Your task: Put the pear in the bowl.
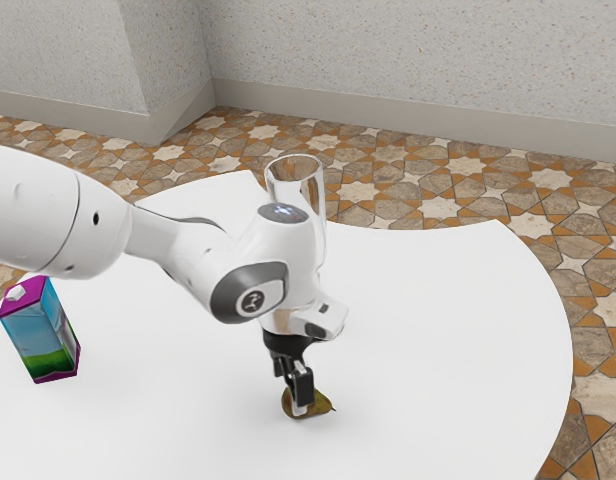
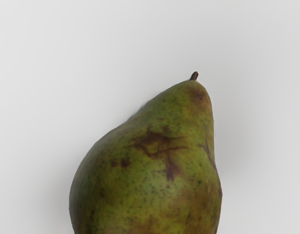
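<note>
In the exterior view, the gripper (image 1: 297, 400) is down at the pear (image 1: 321, 402) on the white table (image 1: 468, 330); whether its jaws are spread or pinching, I cannot tell. From the pear, the drink carton (image 1: 40, 335) stands toward ten o'clock, the clear glass vase (image 1: 296, 175) toward twelve.

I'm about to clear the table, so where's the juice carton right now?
The carton stands upright on the white table, toward the exterior view's left, just below the arm's thick white section.
</note>
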Tool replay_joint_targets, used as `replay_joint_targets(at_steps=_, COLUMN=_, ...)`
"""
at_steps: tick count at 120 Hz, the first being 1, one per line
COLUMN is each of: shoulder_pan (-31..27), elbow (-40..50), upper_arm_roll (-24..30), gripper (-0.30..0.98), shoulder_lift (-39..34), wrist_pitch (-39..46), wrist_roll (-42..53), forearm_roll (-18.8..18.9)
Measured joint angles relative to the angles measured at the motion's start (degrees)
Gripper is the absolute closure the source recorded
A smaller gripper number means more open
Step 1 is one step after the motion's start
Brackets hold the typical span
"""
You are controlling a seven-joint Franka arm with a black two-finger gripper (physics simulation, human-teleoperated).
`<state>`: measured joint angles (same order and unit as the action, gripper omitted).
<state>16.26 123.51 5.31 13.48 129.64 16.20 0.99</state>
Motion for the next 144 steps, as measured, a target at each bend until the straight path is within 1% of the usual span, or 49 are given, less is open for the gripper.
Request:
replay_joint_targets(at_steps=40, shoulder_pan=-0.4, elbow=-0.02, upper_arm_roll=0.22, gripper=0.0, shoulder_lift=2.49, wrist_pitch=2.26, wrist_roll=4.03, forearm_roll=-1.01)
replay_joint_targets(at_steps=86, shoulder_pan=-0.88, elbow=-2.13, upper_arm_roll=0.2, gripper=0.01, shoulder_lift=4.7, wrist_pitch=3.24, wrist_roll=6.68, forearm_roll=-1.1)
replay_joint_targets(at_steps=131, shoulder_pan=-0.97, elbow=-2.46, upper_arm_roll=0.14, gripper=0.28, shoulder_lift=4.83, wrist_pitch=3.62, wrist_roll=7.78, forearm_roll=-1.57)
replay_joint_targets(at_steps=144, shoulder_pan=-0.97, elbow=-2.46, upper_arm_roll=0.13, gripper=0.31, shoulder_lift=4.83, wrist_pitch=3.69, wrist_roll=7.87, forearm_roll=-1.53)
